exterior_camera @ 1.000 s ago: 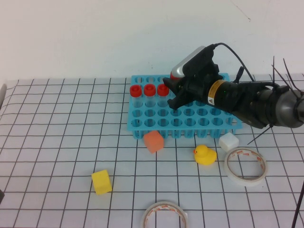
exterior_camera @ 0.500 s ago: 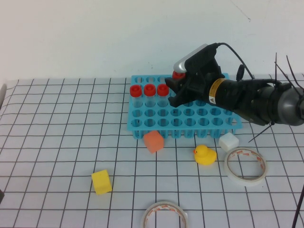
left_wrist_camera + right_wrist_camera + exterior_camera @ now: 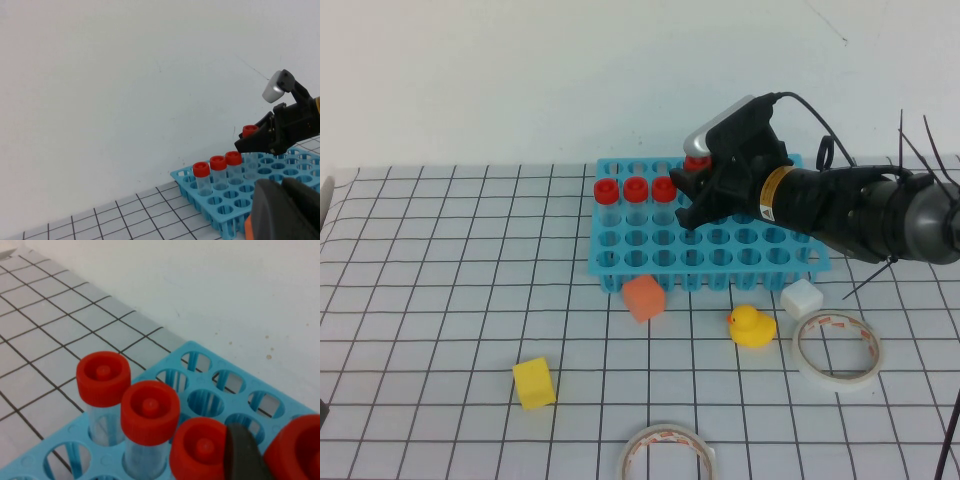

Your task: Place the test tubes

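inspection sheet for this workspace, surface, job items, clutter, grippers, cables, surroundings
surface: gridded white table
job's things: blue rack at the far middle; three red-capped tubes standing in one row; fourth tube held beside them, seating cannot be told
clutter: orange cube, yellow cube, white cube, yellow duck, near tape roll, right tape roll
grippers: right gripper over the rack, shut on the fourth tube; left gripper shut, empty, away from the rack
cables: black cable looping off the right arm
surroundings: plain white wall
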Action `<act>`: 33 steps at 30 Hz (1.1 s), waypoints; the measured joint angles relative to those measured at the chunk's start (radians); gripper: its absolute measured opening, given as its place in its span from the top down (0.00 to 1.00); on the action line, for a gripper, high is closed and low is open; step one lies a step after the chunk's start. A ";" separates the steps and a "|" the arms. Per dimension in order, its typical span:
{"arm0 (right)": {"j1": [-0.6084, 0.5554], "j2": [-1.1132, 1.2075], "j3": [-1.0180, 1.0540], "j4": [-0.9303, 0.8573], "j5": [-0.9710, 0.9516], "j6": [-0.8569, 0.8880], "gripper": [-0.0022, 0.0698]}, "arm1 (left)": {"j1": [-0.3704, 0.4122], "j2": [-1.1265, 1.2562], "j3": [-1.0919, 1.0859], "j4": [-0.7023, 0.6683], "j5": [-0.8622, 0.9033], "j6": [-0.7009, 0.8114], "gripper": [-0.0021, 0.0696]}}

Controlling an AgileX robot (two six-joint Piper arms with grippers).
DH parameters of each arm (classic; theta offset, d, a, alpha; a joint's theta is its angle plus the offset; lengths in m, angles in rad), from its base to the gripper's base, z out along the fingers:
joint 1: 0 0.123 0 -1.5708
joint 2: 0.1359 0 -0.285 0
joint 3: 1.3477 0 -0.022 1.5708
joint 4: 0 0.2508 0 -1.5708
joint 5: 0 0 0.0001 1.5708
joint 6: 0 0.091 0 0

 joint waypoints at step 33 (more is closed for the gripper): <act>0.000 0.000 0.000 0.000 -0.002 0.053 0.44 | 0.000 0.000 0.000 0.000 0.000 -0.003 0.97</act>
